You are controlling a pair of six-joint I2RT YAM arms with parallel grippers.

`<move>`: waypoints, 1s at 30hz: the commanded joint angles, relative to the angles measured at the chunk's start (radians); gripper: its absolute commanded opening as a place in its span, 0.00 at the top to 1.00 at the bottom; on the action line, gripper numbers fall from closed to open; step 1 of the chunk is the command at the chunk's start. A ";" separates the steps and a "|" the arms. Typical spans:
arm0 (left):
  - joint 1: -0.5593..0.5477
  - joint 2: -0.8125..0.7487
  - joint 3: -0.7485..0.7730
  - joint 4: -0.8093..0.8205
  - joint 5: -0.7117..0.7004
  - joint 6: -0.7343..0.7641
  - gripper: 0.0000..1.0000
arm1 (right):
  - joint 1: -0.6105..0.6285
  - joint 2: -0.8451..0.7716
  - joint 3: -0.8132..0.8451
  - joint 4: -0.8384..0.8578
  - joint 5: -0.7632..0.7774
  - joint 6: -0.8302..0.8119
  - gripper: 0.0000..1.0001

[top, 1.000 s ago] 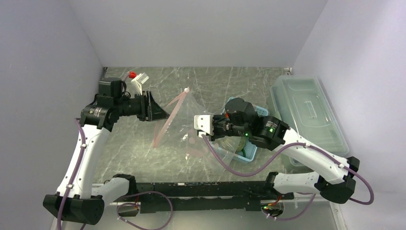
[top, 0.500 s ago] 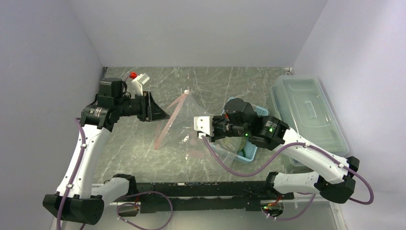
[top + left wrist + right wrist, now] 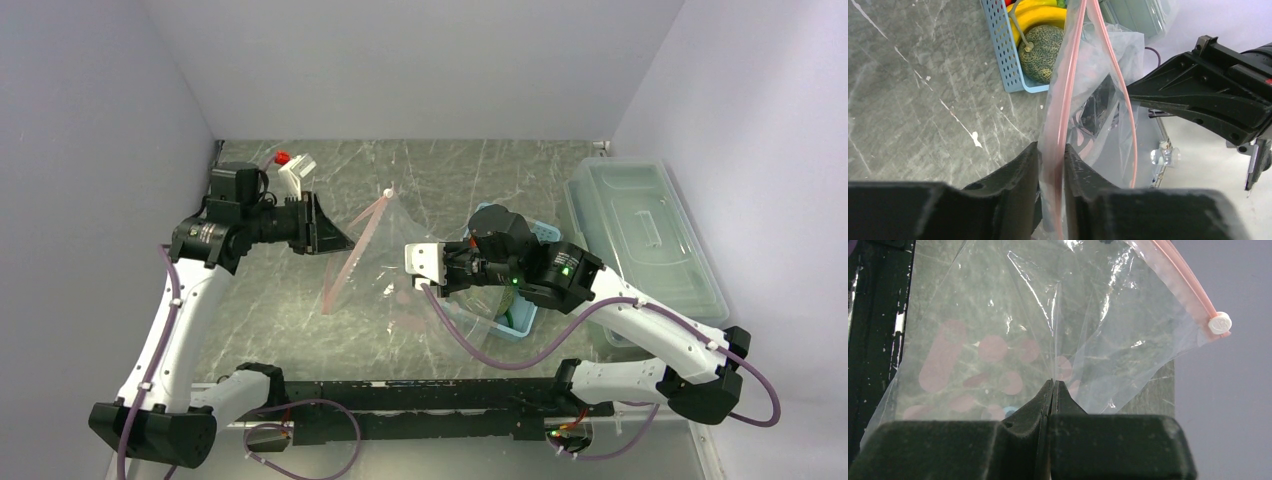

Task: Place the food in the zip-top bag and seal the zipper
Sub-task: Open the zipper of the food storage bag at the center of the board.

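Left hand [image 3: 1052, 159] barely shifted, clamping zipper [image 3: 1061, 75]

The left gripper [image 3: 343, 240] has barely shifted in the top view. The right gripper [image 3: 412, 278] has stayed in place, holding the zip-top bag [image 3: 385, 240].

Robot manipulation lab cell. Evidence: blank lilac walls [image 3: 420, 60] at 9, 12, 3 o'clock; marble-pattern tabletop [image 3: 440, 170]; left arm [image 3: 165, 330], right arm [image 3: 650, 325] bolted to black rail [image 3: 420, 400] at 6 o'clock; staged props: toy melon [image 3: 1043, 47] in blue basket [image 3: 998, 40].
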 commanded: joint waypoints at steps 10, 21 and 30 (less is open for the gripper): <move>-0.011 0.015 0.065 -0.067 -0.085 0.032 1.00 | 0.000 -0.002 0.040 0.080 -0.014 0.002 1.00; -0.011 0.043 0.276 -0.198 -0.319 0.041 1.00 | 0.001 0.006 0.039 0.192 0.030 0.044 0.74; -0.011 0.098 0.470 -0.306 -0.624 0.061 1.00 | 0.001 0.006 0.033 0.286 0.118 0.103 0.57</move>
